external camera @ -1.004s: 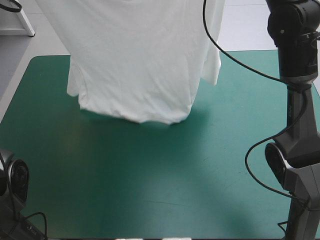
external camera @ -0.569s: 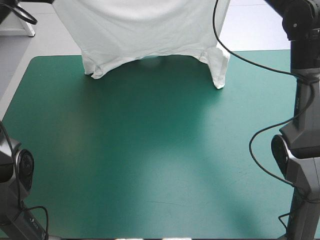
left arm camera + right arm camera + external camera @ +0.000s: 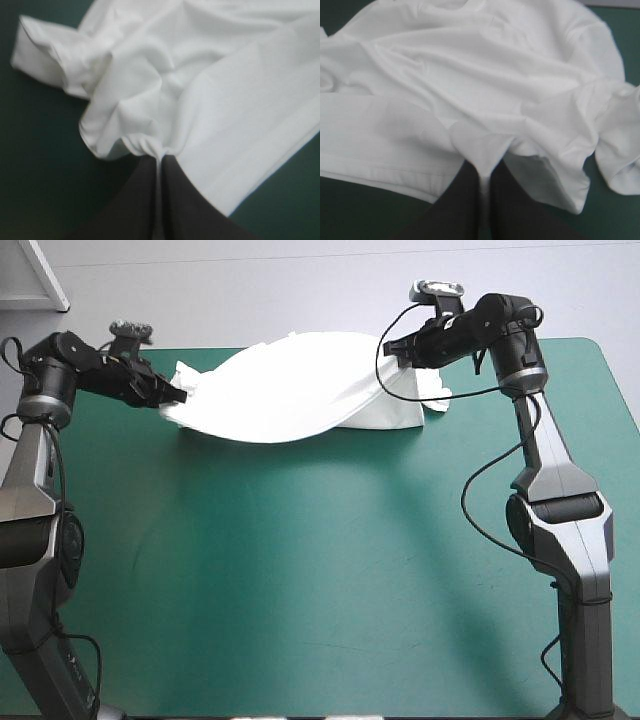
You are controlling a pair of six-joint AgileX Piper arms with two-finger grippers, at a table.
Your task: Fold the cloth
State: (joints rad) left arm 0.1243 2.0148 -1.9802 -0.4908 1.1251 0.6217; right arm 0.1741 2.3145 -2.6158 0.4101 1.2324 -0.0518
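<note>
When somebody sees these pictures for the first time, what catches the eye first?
The white T-shirt hangs stretched between both grippers over the far part of the teal-green cover, its middle sagging low. The left gripper pinches one end, the right gripper the other.

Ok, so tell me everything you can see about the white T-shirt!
The T-shirt is white, thin-looking cloth, wrinkled. It hangs stretched in a sagging band between the left gripper and right gripper, whose jaws are shut on bunched edges. Its lower part rests on the teal-green cover near the table's far edge. A short sleeve lies beside the right gripper.
</note>
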